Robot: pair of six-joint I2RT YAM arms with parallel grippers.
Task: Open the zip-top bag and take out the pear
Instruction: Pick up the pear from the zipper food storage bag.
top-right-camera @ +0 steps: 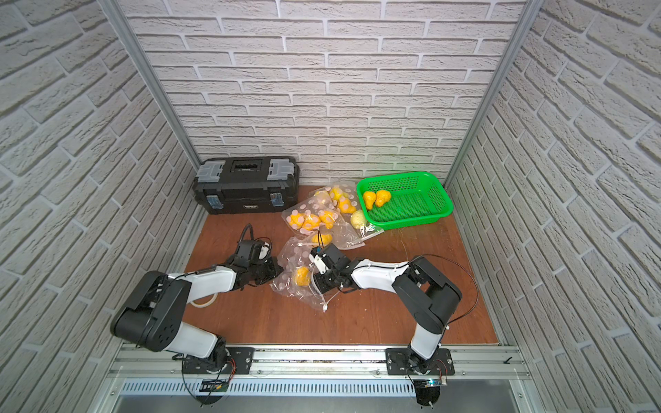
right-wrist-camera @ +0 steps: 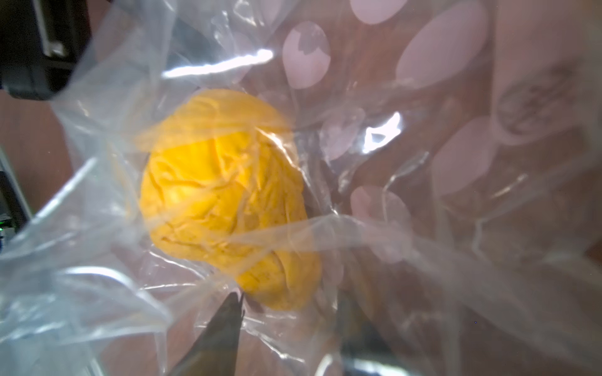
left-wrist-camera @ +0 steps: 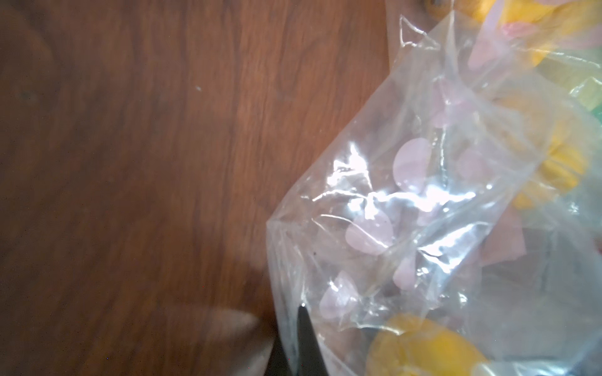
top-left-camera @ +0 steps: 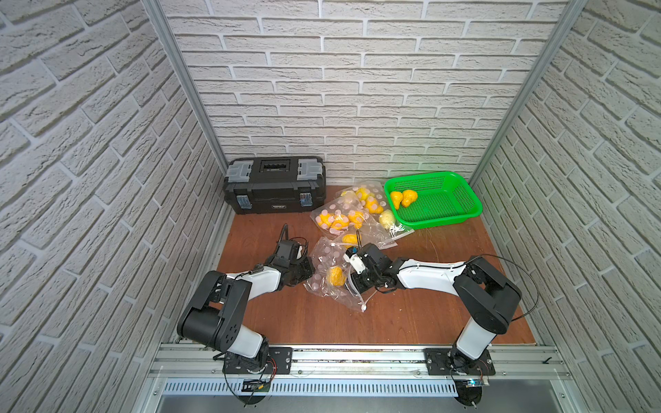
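Pear (top-left-camera: 335, 276) just beside right gripper (top-left-camera: 352, 281)

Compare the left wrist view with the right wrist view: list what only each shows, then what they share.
Only the left wrist: a broad stretch of bare wooden table, the left gripper pinching the bag at its edge, and more bagged yellow fruit beyond.
Only the right wrist: the right gripper, fingers astride the near end of the pear; whether they grip it I cannot tell.
Both: the clear pink-dotted bag and the yellow pear inside it.
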